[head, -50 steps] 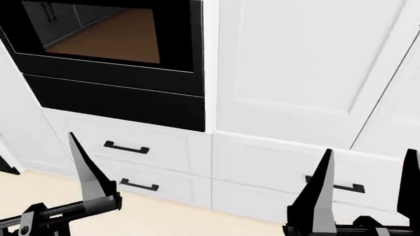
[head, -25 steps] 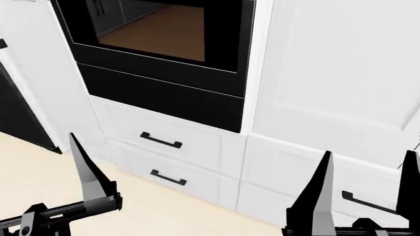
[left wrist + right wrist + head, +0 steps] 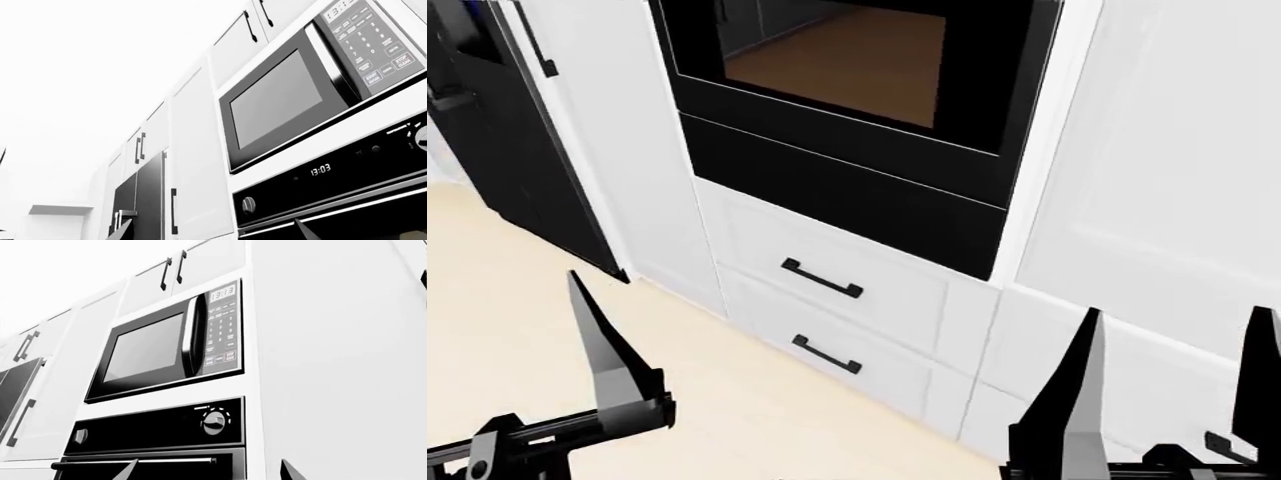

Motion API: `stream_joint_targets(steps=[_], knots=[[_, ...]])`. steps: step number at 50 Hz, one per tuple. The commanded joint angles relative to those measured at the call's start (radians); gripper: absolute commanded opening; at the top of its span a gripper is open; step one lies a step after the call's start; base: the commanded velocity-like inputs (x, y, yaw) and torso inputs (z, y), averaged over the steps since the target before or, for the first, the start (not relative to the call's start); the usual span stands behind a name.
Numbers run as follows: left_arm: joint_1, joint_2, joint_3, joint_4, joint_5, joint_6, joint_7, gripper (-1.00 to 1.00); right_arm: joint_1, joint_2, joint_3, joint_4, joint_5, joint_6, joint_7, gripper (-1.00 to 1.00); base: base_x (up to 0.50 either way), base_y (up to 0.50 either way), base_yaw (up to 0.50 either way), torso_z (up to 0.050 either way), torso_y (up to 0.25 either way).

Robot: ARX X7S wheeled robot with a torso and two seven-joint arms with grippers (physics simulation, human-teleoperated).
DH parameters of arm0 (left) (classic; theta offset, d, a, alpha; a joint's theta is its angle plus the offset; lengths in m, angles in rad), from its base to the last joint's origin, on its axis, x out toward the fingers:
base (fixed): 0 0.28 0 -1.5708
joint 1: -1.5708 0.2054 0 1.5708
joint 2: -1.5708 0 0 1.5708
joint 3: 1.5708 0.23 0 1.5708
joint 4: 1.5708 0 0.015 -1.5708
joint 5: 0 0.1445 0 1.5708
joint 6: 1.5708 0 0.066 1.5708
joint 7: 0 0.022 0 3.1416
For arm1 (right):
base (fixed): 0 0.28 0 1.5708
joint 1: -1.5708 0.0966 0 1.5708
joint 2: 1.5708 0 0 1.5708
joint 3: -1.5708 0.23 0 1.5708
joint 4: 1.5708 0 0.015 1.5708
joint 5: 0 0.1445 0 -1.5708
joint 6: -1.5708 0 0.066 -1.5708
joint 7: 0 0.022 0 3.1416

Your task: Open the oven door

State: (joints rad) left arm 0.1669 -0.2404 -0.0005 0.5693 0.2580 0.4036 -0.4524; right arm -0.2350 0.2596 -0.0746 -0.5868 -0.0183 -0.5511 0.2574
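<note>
The oven door is a glossy black panel with a dark glass window, shut, at the top middle of the head view. Its silver bar handle shows in the right wrist view and again as the handle in the left wrist view. My left gripper is open, and one of its fingers rises at the lower left. My right gripper is open too, low at the right. Both hang well short of the oven and hold nothing.
A microwave sits above the oven's control panel. Under the oven are a black panel and two white drawers. A black refrigerator stands left, a tall white cabinet right, pale floor below.
The head view has swung: the oven and drawers have slid right in the picture and the black refrigerator has come in at the left. Both grippers keep their places in the frame, still open.
</note>
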Motion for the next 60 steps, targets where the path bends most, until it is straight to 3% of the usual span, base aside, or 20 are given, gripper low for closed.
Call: stream_joint_targets(steps=[1, 60], knots=[[0.0, -0.006, 0.003, 0.0, 0.0, -0.002, -0.006, 1.0, 0.001, 0.006, -0.003, -0.001, 0.002, 0.002, 0.006, 1.0, 0.0, 0.0, 0.5, 0.0, 0.0], [0.003, -0.03, 0.024, 0.0, 0.003, -0.009, -0.037, 1.0, -0.002, 0.029, -0.022, -0.002, -0.02, 0.01, 0.032, 1.0, 0.0, 0.0, 0.47, 0.0, 0.0]])
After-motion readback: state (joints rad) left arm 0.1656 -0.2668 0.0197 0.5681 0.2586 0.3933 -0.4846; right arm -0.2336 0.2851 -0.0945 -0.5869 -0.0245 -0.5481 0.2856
